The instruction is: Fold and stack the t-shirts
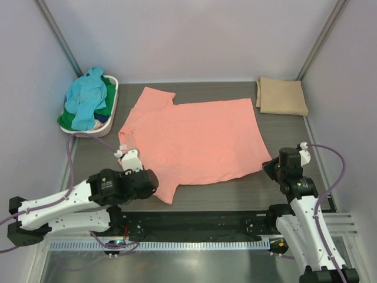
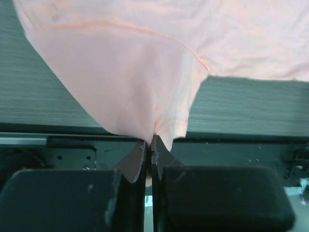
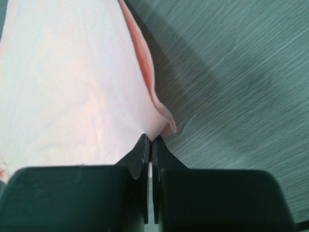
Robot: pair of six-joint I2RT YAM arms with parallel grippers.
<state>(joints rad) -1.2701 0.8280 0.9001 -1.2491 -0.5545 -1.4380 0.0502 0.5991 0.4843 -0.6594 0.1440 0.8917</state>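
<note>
While gripping salmon-pink t-shirt (image 1: 194,138) near front edge of bench (image 1: 235,190) with left pincer (image 2: 149,143) and right pincer (image 3: 150,140), starting fold; next, lift evenly.

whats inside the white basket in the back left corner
A light blue shirt lies heaped on top of the basket. Green cloth shows beneath it along the sides. Some navy and beige cloth shows lower down, at the basket's front right.
</note>
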